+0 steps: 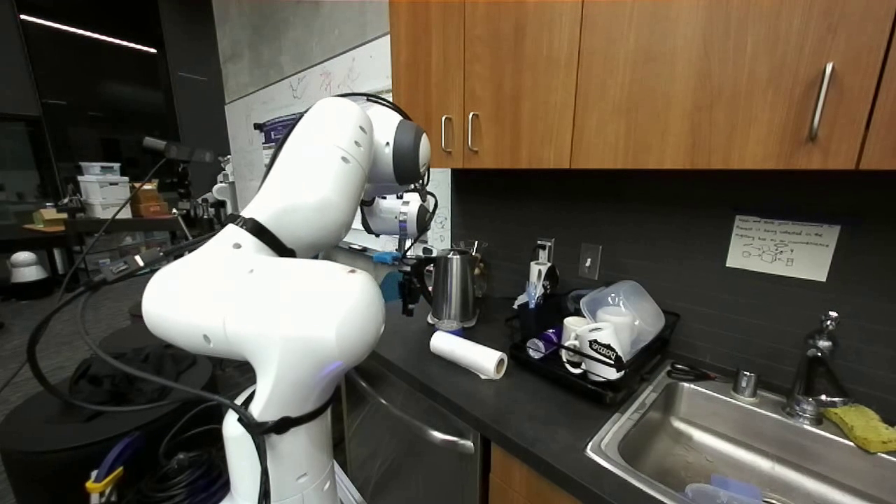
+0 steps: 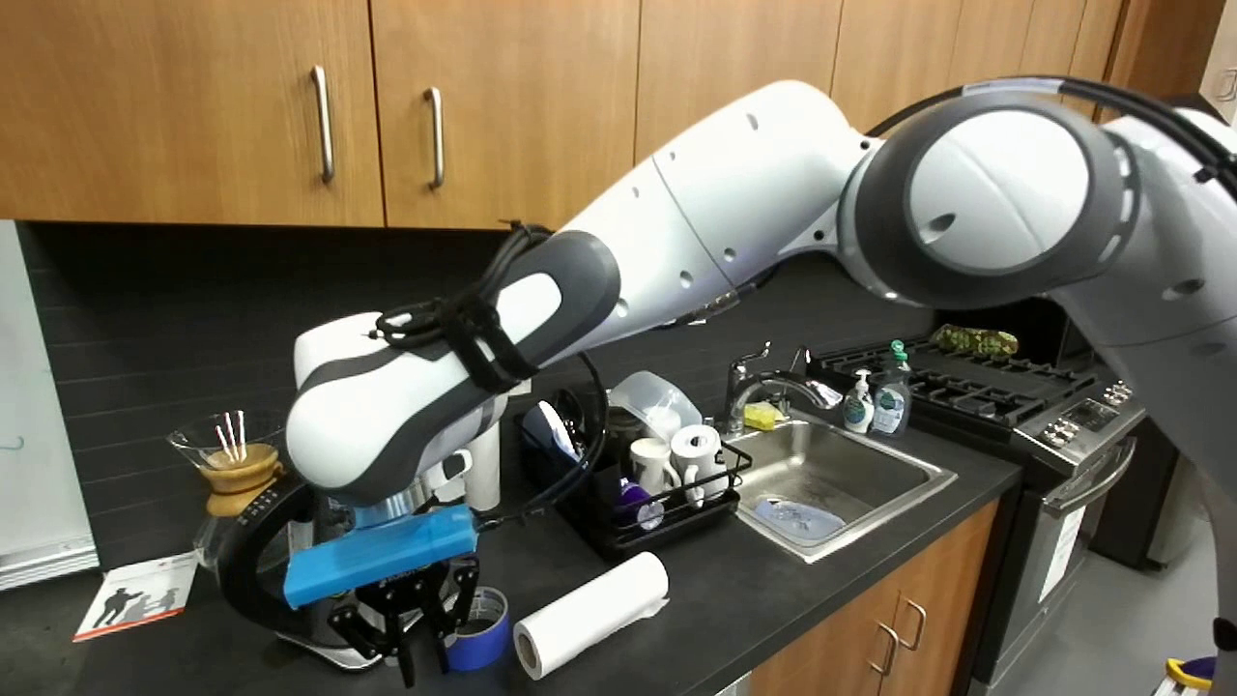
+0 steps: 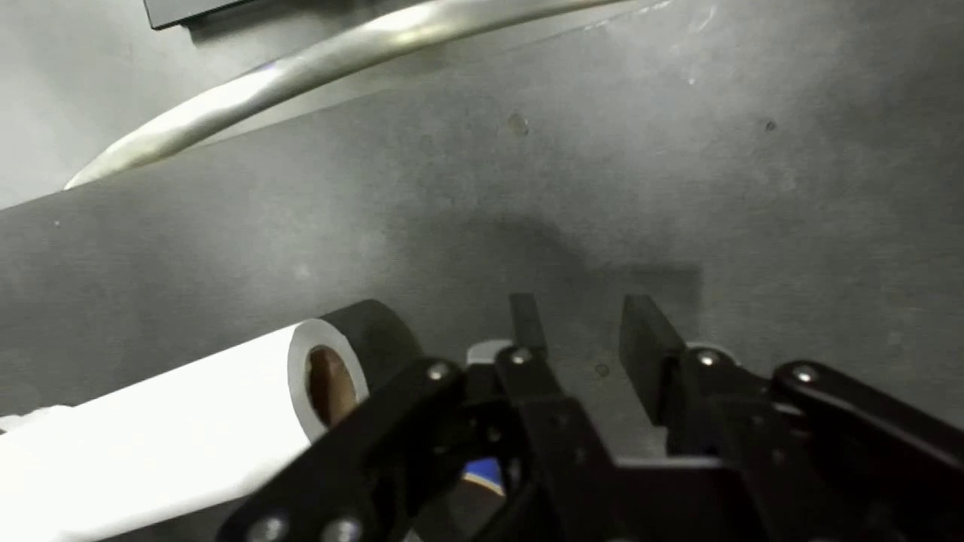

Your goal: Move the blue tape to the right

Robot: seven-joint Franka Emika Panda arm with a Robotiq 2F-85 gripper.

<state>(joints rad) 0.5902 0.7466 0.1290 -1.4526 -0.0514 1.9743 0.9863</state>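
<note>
On counter (image 2: 739,585): tape (image 2: 480,648), partly hidden in both exterior views, only blue sliver past gripper (image 3: 580,309) in wrist view. Fingers apart, counter between. Just beside tape, towel roll (image 2: 594,614), cut off in wrist view.

On the dark counter (image 2: 744,592): blue tape (image 2: 480,650), paper-towel roll (image 2: 594,614), kettle (image 1: 453,287), dish rack (image 1: 606,392)

In an exterior view the camera looks slightly down from the sink (image 1: 735,432) end, near the arm (image 1: 273,301), towards the kettle (image 1: 452,288). In an exterior view the camera faces from the kettle end towards the stove (image 2: 1082,425). Both exterior views share the sink, cabinets (image 1: 518,84), rack (image 2: 667,522) and paper roll (image 2: 594,614). The wrist view looks down at the counter (image 3: 467,173) from close above, past the gripper (image 3: 580,320), and shares the paper roll.
</note>
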